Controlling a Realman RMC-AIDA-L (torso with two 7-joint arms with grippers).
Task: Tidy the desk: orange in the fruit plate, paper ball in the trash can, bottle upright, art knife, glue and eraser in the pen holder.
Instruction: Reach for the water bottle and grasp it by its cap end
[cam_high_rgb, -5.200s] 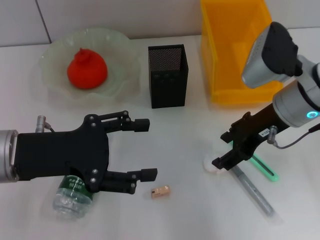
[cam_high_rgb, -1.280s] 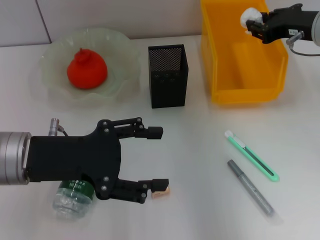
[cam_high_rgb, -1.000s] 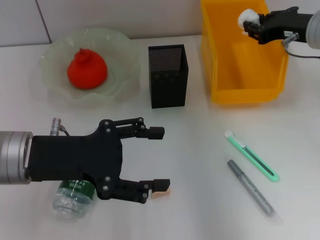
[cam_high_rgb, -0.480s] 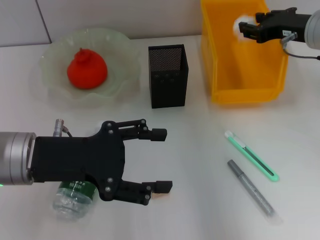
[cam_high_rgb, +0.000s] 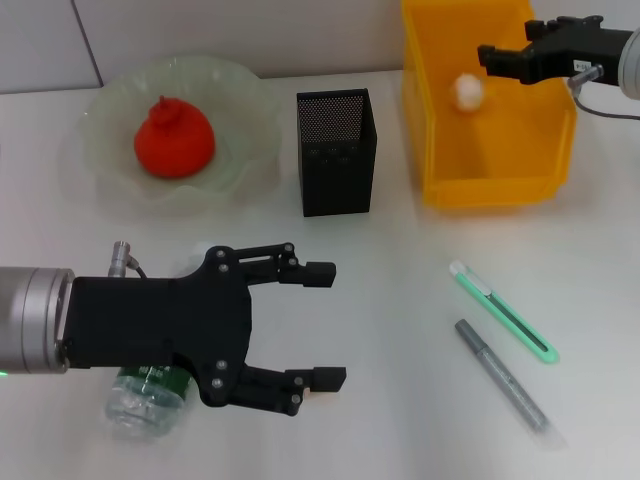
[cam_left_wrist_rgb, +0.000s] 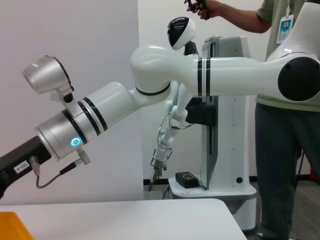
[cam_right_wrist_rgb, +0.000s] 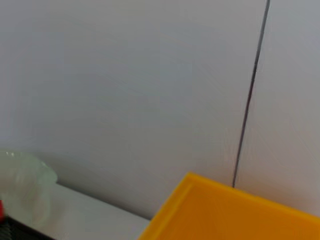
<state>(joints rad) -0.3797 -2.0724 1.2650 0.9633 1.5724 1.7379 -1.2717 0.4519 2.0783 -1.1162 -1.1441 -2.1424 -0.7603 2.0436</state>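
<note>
Taking the pen holder (cam_high_rgb: 336, 152) as the landmark, the head view is showing the trash can (cam_high_rgb: 545, 150) just to its right, with the paper ball (cam_high_rgb: 467, 90) sitting loose inside against the yellow wall, and the right gripper (cam_high_rgb: 492, 55) hanging over the bin's far right rim with its fingers spread and holding nothing. To the holder's left the orange (cam_high_rgb: 174, 138) is resting in the fruit plate (cam_high_rgb: 240, 120). In front of the holder, nearer the robot, the left gripper (cam_high_rgb: 325, 322) is hovering well above the desk with its two black fingers parted wide and nothing between them; the bottle (cam_high_rgb: 145, 395) is lying partly under that hand's body, its green label peeking out. In front and to the right of the holder the green art knife (cam_high_rgb: 502, 310) and a grey pen-like stick (cam_high_rgb: 502, 375) are lying side by side on the white desk (cam_high_rgb: 400, 290). The eraser is barely showing (the lower finger is covering most of it). The left wrist view is giving what the head view cannot: the right arm (cam_left_wrist_rgb: 150, 80) stretching across the room, a white machine stand (cam_left_wrist_rgb: 225, 145) and a person (cam_left_wrist_rgb: 285, 120) in a green shirt behind it. The right wrist view is offering only a grey wall (cam_right_wrist_rgb: 125, 90), the bin's yellow rim and a sliver of the plate.
</note>
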